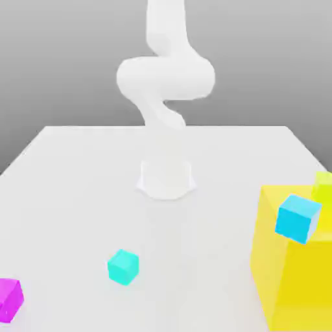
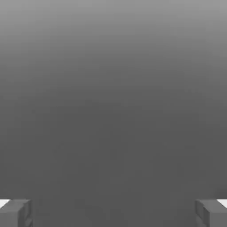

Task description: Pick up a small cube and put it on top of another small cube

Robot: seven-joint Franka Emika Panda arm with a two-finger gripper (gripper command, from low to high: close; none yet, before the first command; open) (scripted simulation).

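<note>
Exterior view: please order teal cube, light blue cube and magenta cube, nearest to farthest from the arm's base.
1. teal cube, left of centre.
2. light blue cube, view's right; clearly farther than teal.
3. magenta small cube, view's left edge.

Light is bright, even and diffuse across the white bench (image 1: 78, 194), which carries almost no cast shadows or glare. The white arm (image 1: 165, 78) nearly blends into it. The backdrop grades from pale grey to darker grey. Edges of the yellow block (image 1: 292, 272) look soft. The hand view is dim, a smooth grey gradient.
</note>
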